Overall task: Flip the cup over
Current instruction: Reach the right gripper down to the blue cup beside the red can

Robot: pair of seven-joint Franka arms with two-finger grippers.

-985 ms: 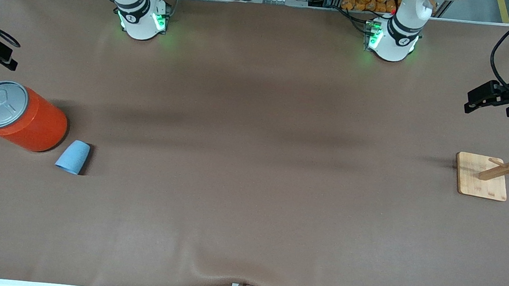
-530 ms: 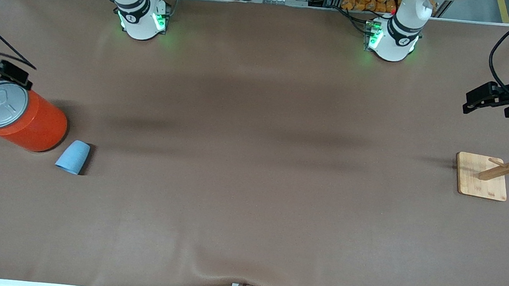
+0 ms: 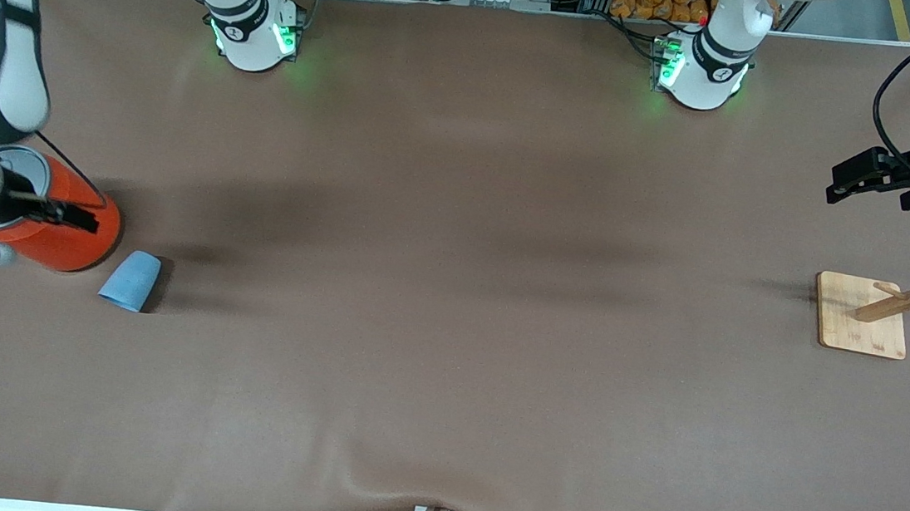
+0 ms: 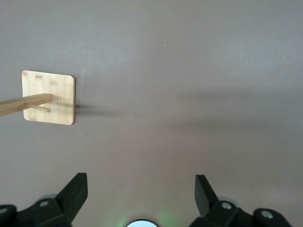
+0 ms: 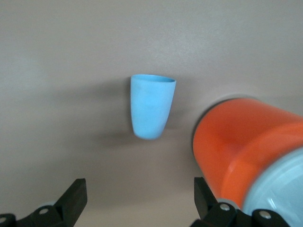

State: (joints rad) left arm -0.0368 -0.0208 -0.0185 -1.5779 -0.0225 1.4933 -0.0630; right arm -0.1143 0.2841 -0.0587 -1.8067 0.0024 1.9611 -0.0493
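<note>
Brown worktop (image 3: 448, 330) carries the cup (image 3: 130, 280) on its side just beside the orange can (image 3: 61, 228), rim toward the front camera. Right tool (image 5: 139, 198), jaws spread, hangs over the can, nearest. Left tool (image 4: 141, 191), also spread, waits above the wooden stand (image 3: 862, 315).

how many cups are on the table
1. The cup lies beside the orange can, nearer the front camera, at the right arm's end of the table.
</note>
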